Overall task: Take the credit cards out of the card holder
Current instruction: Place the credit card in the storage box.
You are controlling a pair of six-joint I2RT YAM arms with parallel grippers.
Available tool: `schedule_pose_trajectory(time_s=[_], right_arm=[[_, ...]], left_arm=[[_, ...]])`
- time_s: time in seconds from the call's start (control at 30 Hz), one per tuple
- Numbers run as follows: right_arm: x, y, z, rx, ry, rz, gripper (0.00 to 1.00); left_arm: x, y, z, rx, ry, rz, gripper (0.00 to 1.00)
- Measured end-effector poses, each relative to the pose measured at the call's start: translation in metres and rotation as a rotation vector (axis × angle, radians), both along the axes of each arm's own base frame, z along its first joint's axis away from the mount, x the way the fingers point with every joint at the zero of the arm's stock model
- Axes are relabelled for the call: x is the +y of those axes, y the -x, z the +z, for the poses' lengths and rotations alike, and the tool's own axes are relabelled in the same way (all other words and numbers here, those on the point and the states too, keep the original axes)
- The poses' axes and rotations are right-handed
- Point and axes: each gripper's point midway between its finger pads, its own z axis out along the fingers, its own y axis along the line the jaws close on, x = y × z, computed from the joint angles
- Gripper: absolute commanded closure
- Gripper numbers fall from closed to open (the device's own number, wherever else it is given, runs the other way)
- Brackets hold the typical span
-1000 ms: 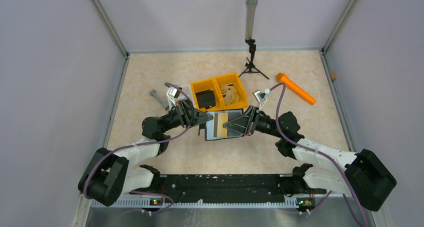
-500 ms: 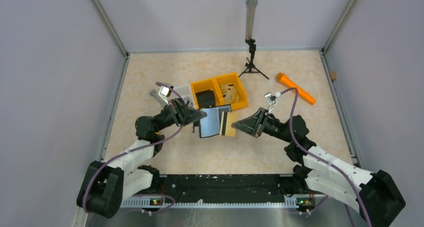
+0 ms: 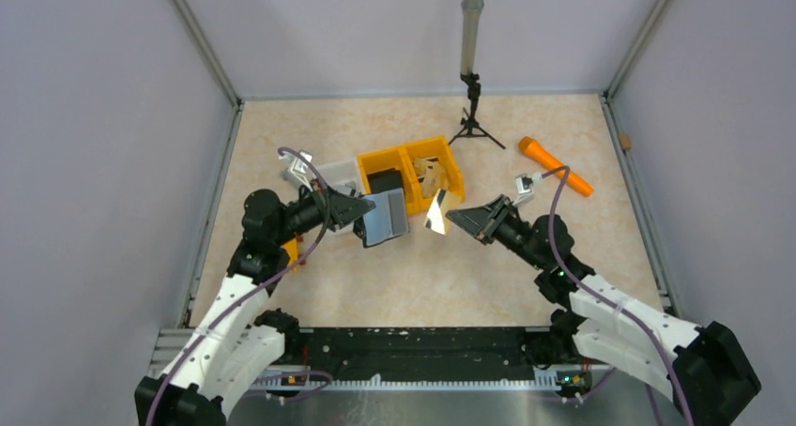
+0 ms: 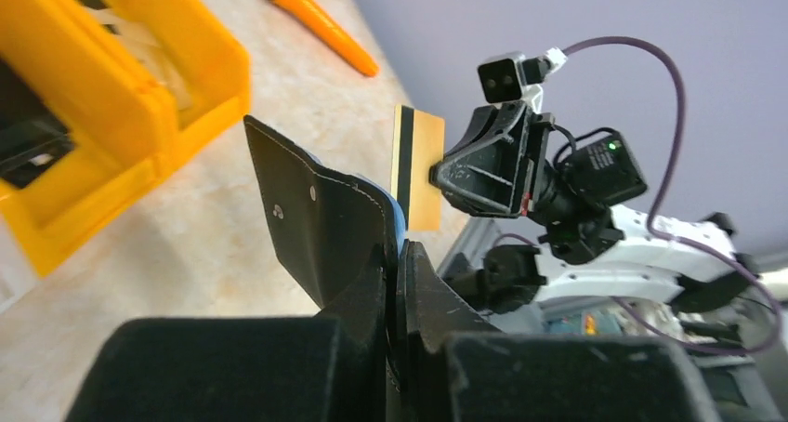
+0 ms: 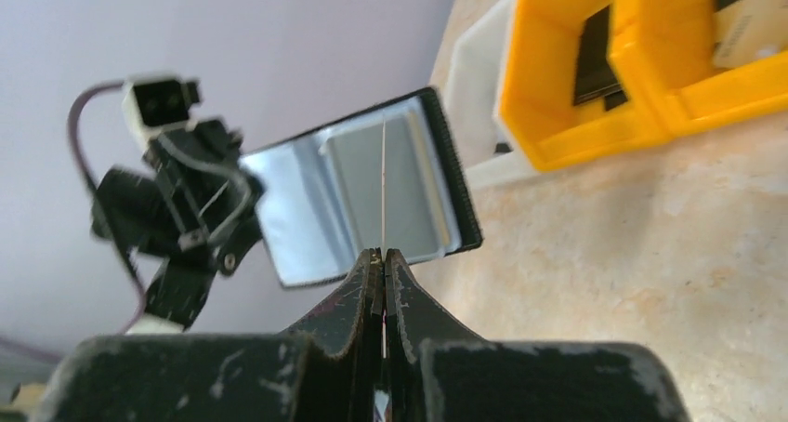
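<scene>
The card holder [image 3: 383, 218] hangs open above the table, black outside [image 4: 316, 227] and pale grey-blue inside [image 5: 423, 185]. My left gripper [image 3: 362, 210] is shut on its left edge [image 4: 398, 255]. A tan credit card with a black stripe [image 4: 420, 166] is held free of the holder, a short gap to its right [image 3: 437, 212]. My right gripper [image 3: 452, 216] is shut on that card. In the right wrist view the card [image 5: 384, 185] shows edge-on as a thin line rising from the gripper [image 5: 382, 255]. Other tan cards lie in the right half of the yellow bin.
A yellow two-compartment bin [image 3: 449, 168] stands just behind the grippers, with a black blocky item [image 3: 385, 184] in its left half. A white tray [image 3: 340, 173] sits at its left. An orange tool [image 3: 556, 165] lies at the right, and a small tripod with an upright tube [image 3: 472, 88] stands at the back.
The two grippers have drawn apart. The card has slid out of the holder to the right, and the left arm has carried the holder left and back.
</scene>
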Motion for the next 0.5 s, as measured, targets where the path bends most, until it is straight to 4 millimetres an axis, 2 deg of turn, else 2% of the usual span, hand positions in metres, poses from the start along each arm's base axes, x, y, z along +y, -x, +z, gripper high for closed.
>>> schedule_pose_trajectory(time_s=[0.07, 0.27, 0.37, 0.5], right_arm=[[-0.004, -0.016, -0.009, 0.062, -0.013, -0.078, 1.00], [-0.024, -0.067, -0.032, 0.187, -0.067, -0.379, 1.00], [-0.023, -0.090, -0.028, 0.191, -0.101, -0.483, 1.00], [-0.010, -0.119, -0.018, 0.184, -0.178, -0.568, 1.00]], left_arm=[[0.006, -0.005, -0.004, 0.002, -0.059, 0.047, 1.00], [0.022, -0.008, -0.035, 0.068, -0.201, 0.139, 1.00], [0.028, -0.006, -0.044, 0.085, -0.242, 0.158, 1.00], [0.032, -0.003, -0.048, 0.088, -0.273, 0.175, 1.00]])
